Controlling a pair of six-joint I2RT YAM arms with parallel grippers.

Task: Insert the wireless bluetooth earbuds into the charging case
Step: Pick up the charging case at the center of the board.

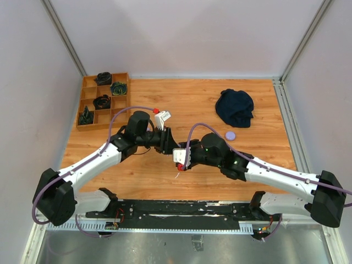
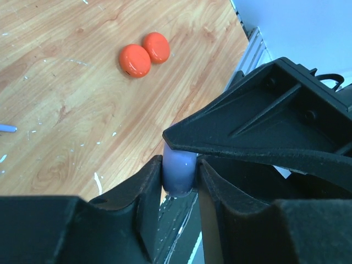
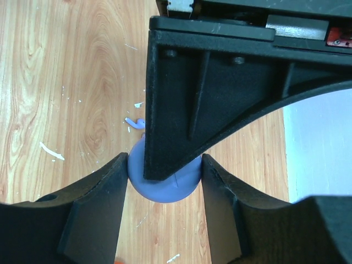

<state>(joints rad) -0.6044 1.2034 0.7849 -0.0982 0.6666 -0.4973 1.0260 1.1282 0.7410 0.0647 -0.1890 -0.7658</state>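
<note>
My right claw [image 3: 165, 165] clamps the lilac puck [image 3: 165, 193] by its rim, and my left claw [image 2: 179, 170] clamps across its flat faces.

Orange-red pucks [image 2: 135, 60] look glossy plastic; the table [image 2: 55, 110] is scuffed wood.

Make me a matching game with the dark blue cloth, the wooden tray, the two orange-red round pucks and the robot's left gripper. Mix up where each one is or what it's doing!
Things
1. crumpled dark blue cloth
2. wooden tray with compartments
3. two orange-red round plastic pucks
4. black two-finger left gripper

Places and states
A. back left corner of the wooden table
B. pinching a round lilac plastic piece
C. side by side on the bare wood
D. back right part of the table

Pairs: 1-D, 2-A, 3-C, 4-B
</note>
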